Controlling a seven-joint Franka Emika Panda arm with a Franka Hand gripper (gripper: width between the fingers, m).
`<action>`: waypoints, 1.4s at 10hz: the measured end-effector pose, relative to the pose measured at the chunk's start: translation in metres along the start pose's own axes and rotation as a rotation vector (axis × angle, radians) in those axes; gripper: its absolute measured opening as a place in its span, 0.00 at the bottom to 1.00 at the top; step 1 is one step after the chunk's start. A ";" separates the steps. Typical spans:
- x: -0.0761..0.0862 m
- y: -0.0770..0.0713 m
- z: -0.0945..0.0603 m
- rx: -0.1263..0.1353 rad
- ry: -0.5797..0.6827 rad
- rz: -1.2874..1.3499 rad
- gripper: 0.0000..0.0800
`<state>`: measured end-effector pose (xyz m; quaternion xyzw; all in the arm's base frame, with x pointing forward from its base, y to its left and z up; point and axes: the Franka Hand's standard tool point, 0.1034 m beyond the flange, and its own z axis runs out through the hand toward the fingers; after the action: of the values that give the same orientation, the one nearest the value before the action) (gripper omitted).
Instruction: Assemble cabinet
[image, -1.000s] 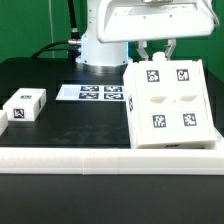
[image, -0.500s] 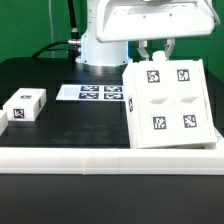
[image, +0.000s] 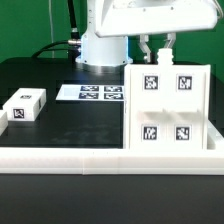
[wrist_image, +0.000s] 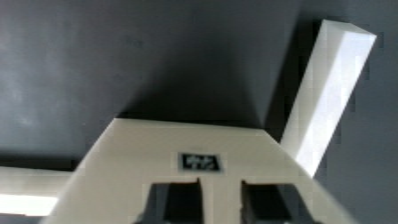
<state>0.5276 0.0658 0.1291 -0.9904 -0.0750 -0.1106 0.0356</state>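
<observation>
The cabinet (image: 167, 105) sits at four o'clock on the table (image: 70, 125), against the white front rail (image: 70, 158). The gripper (image: 158, 47) is at its twelve o'clock edge, grip unclear; it should press squarely, avoiding twist.

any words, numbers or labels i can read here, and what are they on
No readable text: no words, numbers or brands in either view.
On the cabinet: four square black-and-white pattern tags, no letters.
On the small block: same kind of tags, no letters.
On the marker board: pattern tags only.
</observation>
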 end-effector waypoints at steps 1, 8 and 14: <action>0.000 0.000 0.000 0.000 0.001 0.000 0.12; 0.010 0.007 -0.003 -0.003 0.011 0.009 0.38; -0.024 0.011 0.003 -0.005 -0.051 0.050 1.00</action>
<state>0.5073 0.0517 0.1200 -0.9945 -0.0508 -0.0848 0.0340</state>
